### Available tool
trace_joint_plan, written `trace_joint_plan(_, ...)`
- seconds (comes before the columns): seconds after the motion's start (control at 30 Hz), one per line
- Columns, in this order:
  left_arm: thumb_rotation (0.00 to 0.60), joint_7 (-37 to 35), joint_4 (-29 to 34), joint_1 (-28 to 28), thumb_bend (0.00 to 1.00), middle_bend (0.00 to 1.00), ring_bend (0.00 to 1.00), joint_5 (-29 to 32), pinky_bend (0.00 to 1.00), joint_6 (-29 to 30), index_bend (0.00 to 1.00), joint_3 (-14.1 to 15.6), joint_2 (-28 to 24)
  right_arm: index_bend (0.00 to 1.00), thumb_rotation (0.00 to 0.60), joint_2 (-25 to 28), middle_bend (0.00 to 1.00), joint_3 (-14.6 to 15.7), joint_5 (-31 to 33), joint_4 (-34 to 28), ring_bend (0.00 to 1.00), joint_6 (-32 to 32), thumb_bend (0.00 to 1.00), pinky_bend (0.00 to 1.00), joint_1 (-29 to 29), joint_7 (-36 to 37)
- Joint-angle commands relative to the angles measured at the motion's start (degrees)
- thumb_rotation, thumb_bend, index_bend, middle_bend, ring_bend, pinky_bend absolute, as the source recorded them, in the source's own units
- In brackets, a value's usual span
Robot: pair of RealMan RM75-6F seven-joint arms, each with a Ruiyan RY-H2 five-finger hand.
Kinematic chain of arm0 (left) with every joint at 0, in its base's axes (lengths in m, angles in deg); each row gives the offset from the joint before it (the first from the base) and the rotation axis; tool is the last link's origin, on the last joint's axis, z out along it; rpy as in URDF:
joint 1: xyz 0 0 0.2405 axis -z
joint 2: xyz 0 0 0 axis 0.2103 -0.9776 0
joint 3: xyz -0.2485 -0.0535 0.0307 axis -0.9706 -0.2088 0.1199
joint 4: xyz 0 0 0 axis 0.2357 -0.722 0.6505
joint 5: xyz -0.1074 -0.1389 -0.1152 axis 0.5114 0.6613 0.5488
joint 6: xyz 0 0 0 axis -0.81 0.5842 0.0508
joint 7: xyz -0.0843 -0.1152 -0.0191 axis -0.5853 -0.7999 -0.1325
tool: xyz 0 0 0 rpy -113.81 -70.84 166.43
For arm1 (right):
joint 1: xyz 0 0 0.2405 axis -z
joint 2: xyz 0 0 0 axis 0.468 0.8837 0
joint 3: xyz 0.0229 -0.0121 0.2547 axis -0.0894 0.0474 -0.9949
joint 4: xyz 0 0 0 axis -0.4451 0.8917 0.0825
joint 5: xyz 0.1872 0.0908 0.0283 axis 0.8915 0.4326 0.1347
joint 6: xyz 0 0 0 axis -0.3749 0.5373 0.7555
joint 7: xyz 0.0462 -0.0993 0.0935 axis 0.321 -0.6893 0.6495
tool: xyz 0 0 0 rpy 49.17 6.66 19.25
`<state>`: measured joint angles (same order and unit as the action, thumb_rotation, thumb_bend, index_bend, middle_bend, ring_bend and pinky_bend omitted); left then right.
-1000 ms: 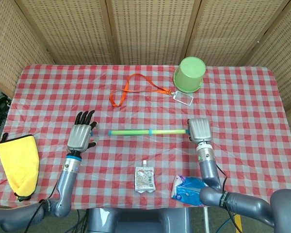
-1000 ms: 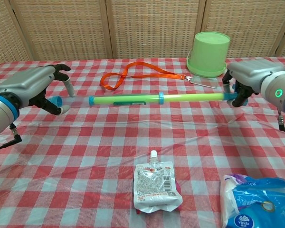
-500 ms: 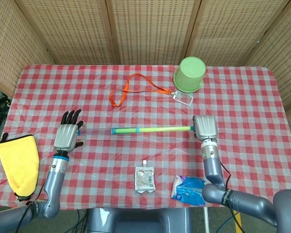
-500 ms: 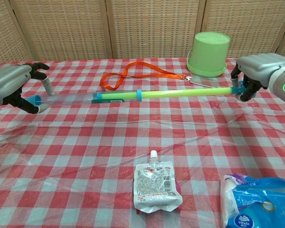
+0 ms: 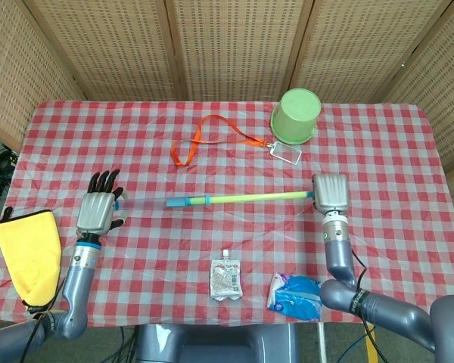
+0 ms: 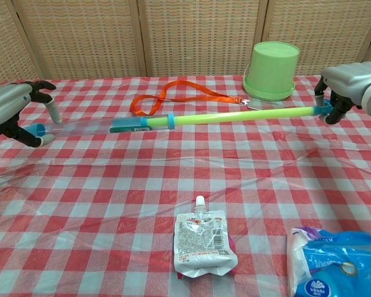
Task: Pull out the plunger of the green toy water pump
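The long green toy water pump hung above the red-and-white checked tablecloth, stretched between both hands. The right hand had its fingers closed around the blue handle of the green rod. The left hand gripped the blue end of the clear barrel, its fingers curled about it, well apart from the blue collar of the barrel. Behind the pump lay an orange lanyard and an upturned green plastic bucket. A silver drink pouch lay nearer.
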<state>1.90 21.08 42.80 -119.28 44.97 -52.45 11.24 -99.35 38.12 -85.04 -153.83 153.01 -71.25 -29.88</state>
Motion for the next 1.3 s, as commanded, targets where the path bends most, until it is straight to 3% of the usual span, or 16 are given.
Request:
trace_joint_plan(0.03,0.600,0.0,0.0,0.0,0.52,0.02,0.00,0.2,0.00,-0.2,0.54,-0.2,-0.1,0.77,0.600,0.2,1.00,-0.1,0.3,0.5,0.95,-0.3,0.59,0.68,0.2,0.2)
trace_joint_plan(0.63,0.600,4.1,-0.1,1.6,0.51,0.00,0.00,1.8,0.00,-1.8,0.50,-0.9,2.1,0.74,0.600,-0.3,1.00,0.7,0.8,5.1,0.94,-2.6,0.54,0.67,1.1,1.4)
trace_joint_plan(0.73,0.600,5.0,-0.2,1.8,0.48,0.00,0.00,2.3,0.00,-2.1,0.43,-1.0,2.5,0.71,0.600,-0.3,0.98,0.9,0.8,5.8,0.91,-2.9,0.51,0.66,1.3,1.4)
trace_joint_plan(0.83,0.600,5.8,-0.6,1.9,0.39,0.00,0.00,2.8,0.00,-2.1,0.24,-1.0,2.9,0.61,0.600,0.0,0.85,1.2,2.2,6.0,0.79,-3.9,0.44,0.58,1.5,0.0)
trace_joint_plan(0.9,0.600,6.6,-0.9,2.0,0.34,0.00,0.00,3.3,0.00,-2.1,0.10,-1.0,3.1,0.51,0.600,0.4,0.71,1.4,4.3,5.6,0.68,-4.2,0.41,0.54,1.5,-2.2)
trace_joint_plan(0.97,0.600,7.6,-1.1,2.0,0.29,0.00,0.00,3.9,0.00,-1.8,0.02,-1.2,3.2,0.41,0.600,0.5,0.57,1.4,6.5,5.3,0.57,-3.5,0.38,0.46,1.4,-4.8)
trace_joint_plan(1.13,0.600,9.0,-0.1,1.9,0.28,0.00,0.00,5.1,0.00,-1.8,0.00,-1.5,2.7,0.19,0.600,1.5,0.24,1.0,10.8,3.2,0.23,-3.2,0.33,0.23,1.2,-8.7)
trace_joint_plan(1.2,0.600,9.1,0.5,1.8,0.28,0.00,0.00,5.3,0.00,-1.7,0.00,-1.5,2.3,0.12,0.600,2.0,0.10,1.1,11.0,2.4,0.08,-3.0,0.31,0.08,1.2,-9.0)
trace_joint_plan(1.3,0.600,7.6,4.3,0.2,0.26,0.00,0.00,3.7,0.00,0.5,0.00,-1.4,-1.0,0.06,0.600,4.2,0.00,1.1,7.8,-1.7,0.00,-1.9,0.28,0.00,2.3,-5.9)
